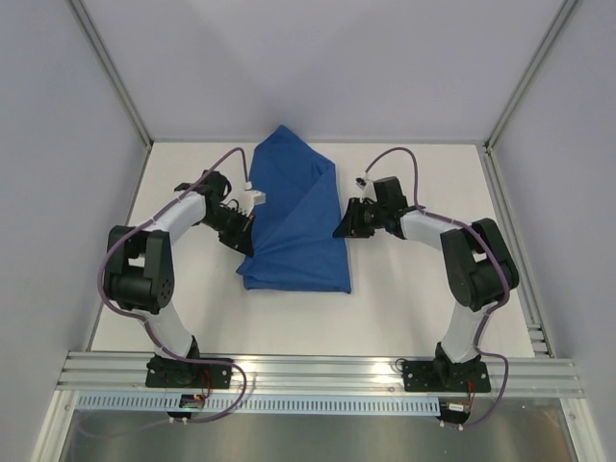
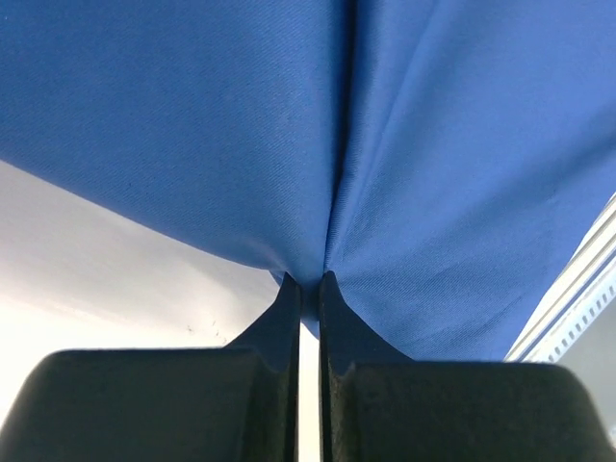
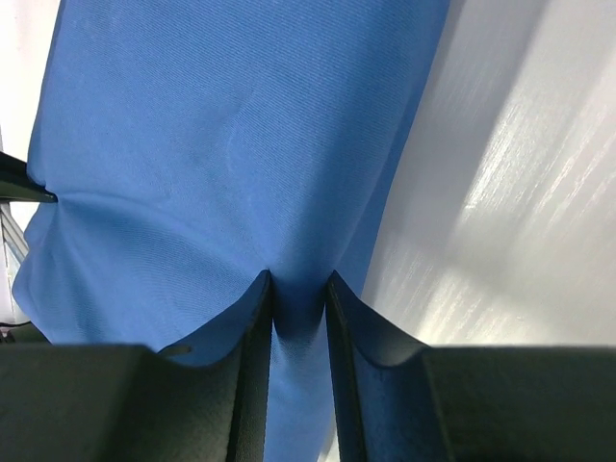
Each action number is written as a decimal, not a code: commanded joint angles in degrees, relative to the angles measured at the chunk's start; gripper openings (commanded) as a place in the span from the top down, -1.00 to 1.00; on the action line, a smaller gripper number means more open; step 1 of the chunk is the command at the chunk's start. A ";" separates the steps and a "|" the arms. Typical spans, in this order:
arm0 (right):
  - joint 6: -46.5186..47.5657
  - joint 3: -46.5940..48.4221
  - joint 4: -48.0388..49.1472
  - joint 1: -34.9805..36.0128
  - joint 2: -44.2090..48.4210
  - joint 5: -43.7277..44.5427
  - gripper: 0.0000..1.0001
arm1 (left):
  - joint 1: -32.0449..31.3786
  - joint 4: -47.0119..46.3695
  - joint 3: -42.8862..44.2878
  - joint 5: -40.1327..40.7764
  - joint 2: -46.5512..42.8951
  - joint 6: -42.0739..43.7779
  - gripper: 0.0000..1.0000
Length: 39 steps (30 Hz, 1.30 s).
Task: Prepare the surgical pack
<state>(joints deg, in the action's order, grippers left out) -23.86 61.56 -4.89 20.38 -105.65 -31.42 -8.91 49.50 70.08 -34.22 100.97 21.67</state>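
The surgical pack point(image 1: 294, 226) is a royal-blue fabric drape lying folded in the middle of the white tabletop point(image 1: 414, 308). It comes to a peak at the far end and widens to a straight, squared edge at the near end. Diagonal creases run across its upper layers, and the whole bundle lies flat between the two arms.

The left gripper point(image 1: 242, 229) is at the drape's left edge, about three quarters of the way down towards the near end. In the left wrist view its dark fingers point(image 2: 287, 322) are closed almost tip to tip. They pinch a fold of the blue cloth, which gathers into a tight crease at the tips and fans out above them to fill most of that view.

The right gripper point(image 1: 344, 228) meets the drape's right edge, roughly opposite the left one, so the pack sits directly between the two. In the right wrist view its fingers point(image 3: 248, 332) stand a little apart with a thicker strip of the fabric caught between them. The cloth dips and puckers where the tips close on it. To the right of the fabric in that view, bare tabletop shows.

Both arms reach inward from their bases at the near aluminium rail point(image 1: 318, 371), with their elbows bent outward. Purple cables point(image 1: 399, 154) loop along each arm.
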 commanded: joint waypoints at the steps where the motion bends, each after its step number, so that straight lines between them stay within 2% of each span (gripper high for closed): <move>1: -0.49 -3.11 -1.27 0.71 0.88 -1.98 0.77 | -1.46 0.43 -5.39 1.17 0.29 4.17 1.00; 8: -0.40 -9.51 -3.19 2.64 6.23 -2.60 0.92 | -3.04 4.55 -12.50 -1.64 -5.33 11.44 1.00; 15: -1.71 -17.87 -6.97 4.67 15.90 -3.65 0.93 | -6.47 10.70 -18.58 -2.08 -15.70 19.45 1.00; 17: -1.89 -20.16 -8.64 4.76 19.33 -3.74 0.69 | -6.47 13.51 -18.76 -2.34 -18.07 20.77 0.99; 18: -1.55 -20.42 -9.43 4.76 20.29 -3.48 0.55 | -6.47 15.00 -18.84 -2.52 -18.61 21.48 0.86; 19: -1.20 -20.08 -10.40 4.76 22.04 -3.13 0.29 | -6.47 15.63 -18.84 -2.52 -18.96 21.66 0.78; 20: -0.67 -19.55 -12.24 4.76 22.67 -1.90 0.17 | -6.47 16.07 -18.84 -2.43 -19.40 21.75 0.69; 22: 1.08 -16.23 -14.26 4.49 24.34 -0.32 -0.04 | -6.47 17.04 -18.49 -2.17 -19.93 21.57 0.53; 23: 1.62 -15.08 -15.84 3.88 24.78 0.82 -0.09 | -6.39 17.13 -17.27 -1.82 -20.46 21.05 0.43; 24: 2.23 -13.41 -16.47 3.44 25.05 1.36 -0.14 | -6.13 17.47 -16.39 -1.64 -20.90 20.52 0.23; 25: 3.19 -10.70 -16.91 2.91 25.31 1.80 -0.17 | -5.95 17.74 -13.86 -1.99 -21.33 19.65 0.17; 26: 3.64 -9.11 -17.61 1.95 25.31 3.54 -0.17 | -5.69 17.92 -12.36 -2.43 -22.38 19.03 0.11; 29: 5.48 -4.28 -17.45 1.50 24.09 6.36 0.06 | -4.54 18.18 -5.50 -3.92 -23.79 16.57 -0.05; 31: 5.49 -3.03 -13.51 1.50 21.63 2.97 0.37 | -4.54 15.91 -1.47 -3.93 -23.71 13.16 -0.10; 34: 4.61 -1.19 -9.98 1.50 16.63 -1.35 0.62 | -6.03 11.60 3.10 -4.45 -20.31 9.28 -0.09; 39: 2.86 2.69 -4.79 1.42 8.81 -6.46 0.80 | -14.89 9.22 9.01 -2.97 -11.68 4.61 -0.01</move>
<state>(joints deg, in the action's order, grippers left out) -19.81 61.87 -14.61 21.82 -93.23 -33.19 -19.25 61.39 77.01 -36.51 84.88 30.76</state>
